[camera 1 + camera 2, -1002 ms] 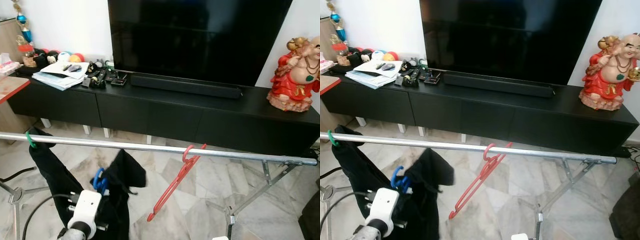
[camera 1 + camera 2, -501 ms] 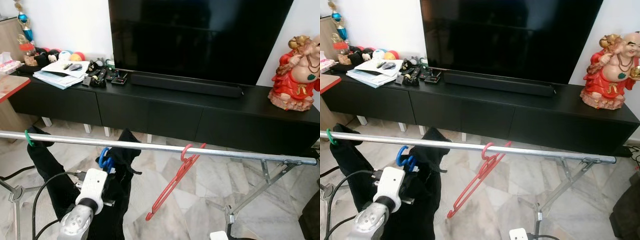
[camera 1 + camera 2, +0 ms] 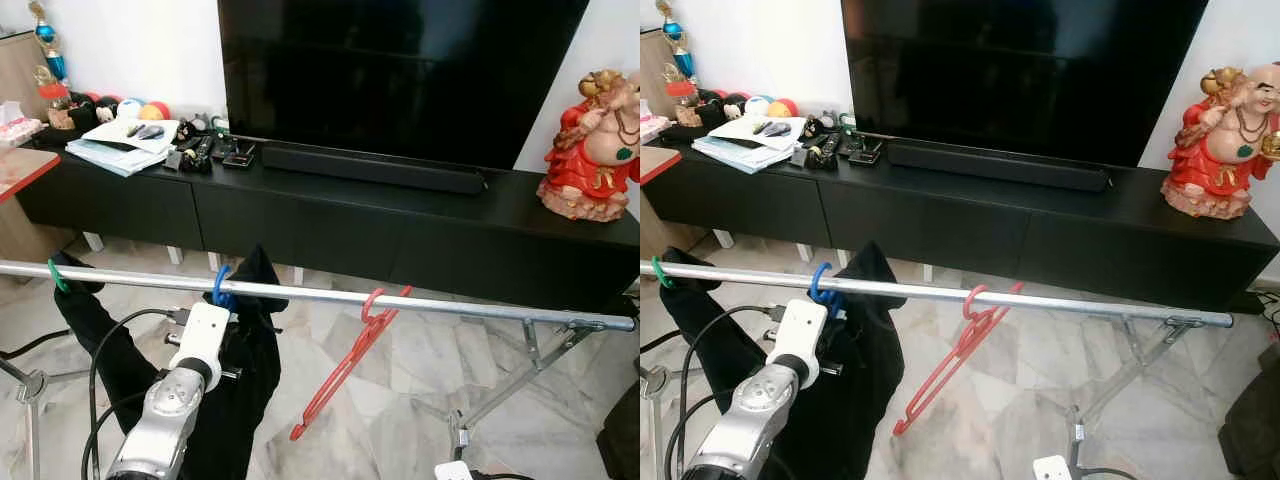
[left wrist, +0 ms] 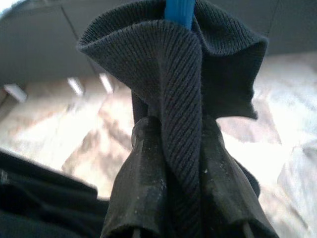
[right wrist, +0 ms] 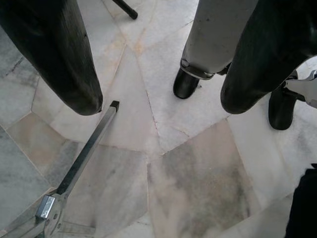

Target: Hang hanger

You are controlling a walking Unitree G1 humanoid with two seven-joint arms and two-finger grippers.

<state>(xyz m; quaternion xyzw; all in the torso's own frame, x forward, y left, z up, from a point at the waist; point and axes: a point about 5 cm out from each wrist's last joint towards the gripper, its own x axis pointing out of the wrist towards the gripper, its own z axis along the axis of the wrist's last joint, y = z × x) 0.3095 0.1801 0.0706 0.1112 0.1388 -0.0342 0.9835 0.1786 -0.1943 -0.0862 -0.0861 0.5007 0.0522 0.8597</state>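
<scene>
The left claw (image 4: pixel 181 198) is raised to the metal rail (image 3: pixel 440 303) and is closed on the dark garment (image 4: pixel 178 99) that is draped over the blue hanger (image 3: pixel 219 287). In the left wrist view, both fingers (image 4: pixel 136 193) pinch a fold of ribbed cloth, and the blue hanger stem emerges directly beyond the fold. The blue hook is over the rail, immediately ahead of the left wrist housing (image 3: pixel 199 335).

To the robot's right on the same rail, a bare red hanger (image 3: pixel 345 370) hangs tilted. At the rail's left end, a green hook (image 3: pixel 57 275) carries a second dark garment (image 3: pixel 105 340).

Behind the rail stands a black TV cabinet (image 3: pixel 330 215) carrying a television (image 3: pixel 400 75), a red figurine (image 3: pixel 592 150) and papers (image 3: pixel 120 148).

The right claw (image 5: pixel 163 64) is spread open, pointing at the marble floor (image 5: pixel 188 183) beside a rack leg (image 5: pixel 84 153).
</scene>
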